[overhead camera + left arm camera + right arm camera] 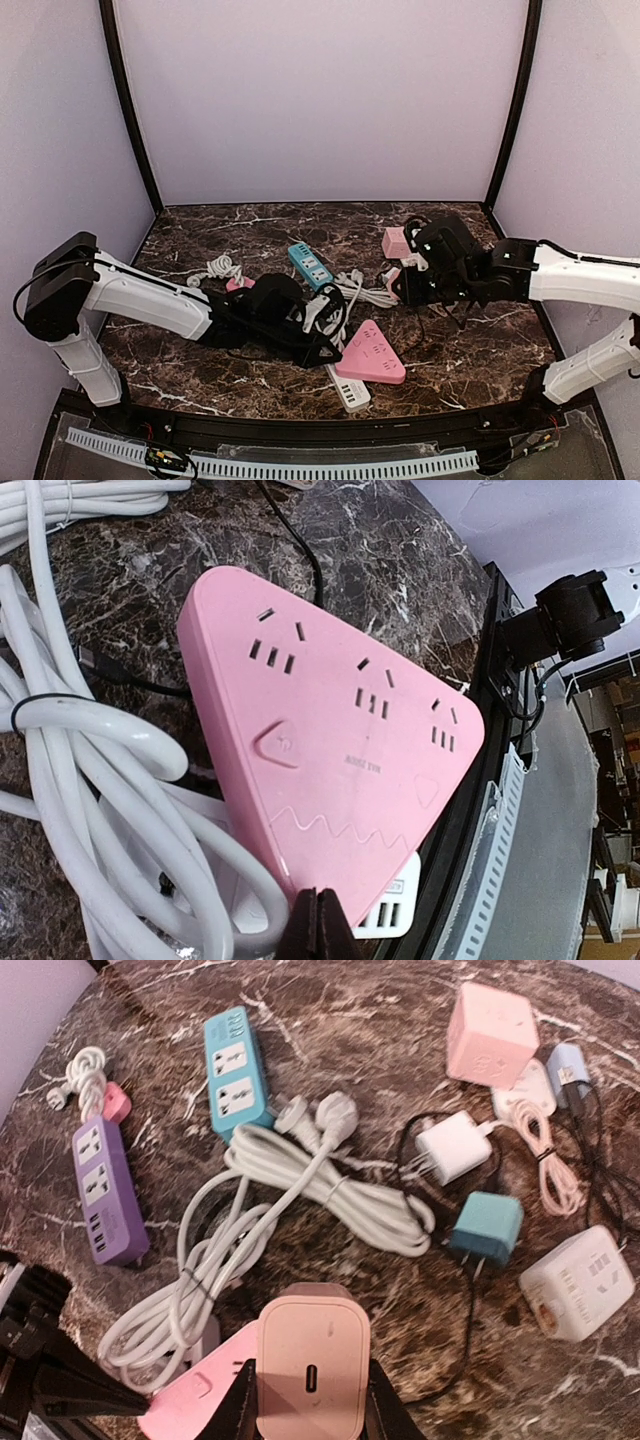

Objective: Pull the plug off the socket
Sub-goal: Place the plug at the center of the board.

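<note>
Dark brown marbled worktop (470, 350), white-veined, enclosed by pale lilac walls with black corner posts. Item 1: pink charger plug (313, 1360), a rounded block with one small oval port on the face toward the right wrist camera. It is clasped on both sides by the right fingers (238, 1410), right of centre over the worktop, and its prongs are not visible. Item 2: pink triangular power strip (330, 740), flat on the worktop toward the near edge, with three socket groups, a raised switch and a wavy line on top. In the top view it lies near and left of the held plug, apart from it. Left fingers (303, 935): clenched tight with nothing between them, tips at the edge of the triangular strip; whether they touch it cannot be told. Item 3: white power strip (390, 915), partly under the triangular strip, slots showing at its end. Item 4: white cable coil (300, 1200), loosely looped, between the triangular strip and the teal power strip (235, 1070), its plug just beside the teal strip. Item 5: purple power strip (105, 1195), left of the coil. Item 6, far left: small white cord bundle (85, 1075). Item 7, group right of the coil: pink cube socket (490, 1032), small blue charger (568, 1065), bundled pink cable (545, 1155), white charger (455, 1147), teal charger (485, 1228) and white cube adapter (577, 1282).
</note>
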